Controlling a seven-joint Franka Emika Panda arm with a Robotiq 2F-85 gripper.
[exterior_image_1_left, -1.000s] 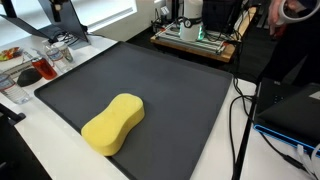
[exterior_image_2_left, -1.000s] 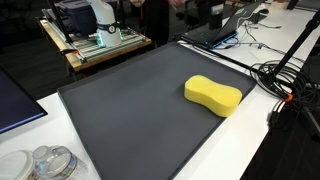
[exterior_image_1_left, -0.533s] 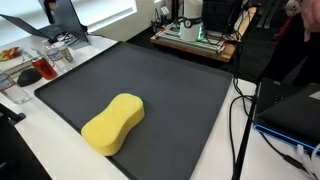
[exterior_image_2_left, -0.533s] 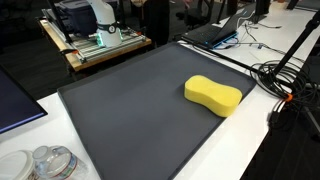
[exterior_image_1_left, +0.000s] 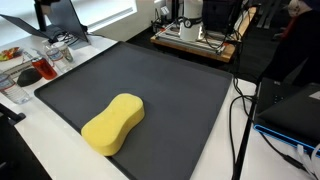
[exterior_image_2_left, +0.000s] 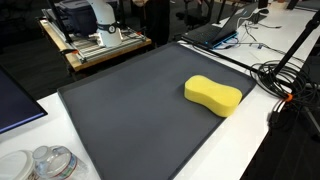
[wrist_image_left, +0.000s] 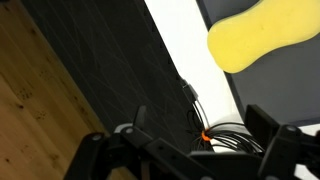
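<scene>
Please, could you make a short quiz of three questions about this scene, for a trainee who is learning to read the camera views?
1. True or false: the gripper holds the yellow sponge.
2. On what does the yellow sponge lie? A) on the white table B) on the dark mat C) on the wooden cart
3. Fill in the missing word: in the wrist view, the jaws of the gripper stand ____.

Key
1. False: the sponge lies free on the mat, apart from the gripper.
2. B
3. open
</scene>
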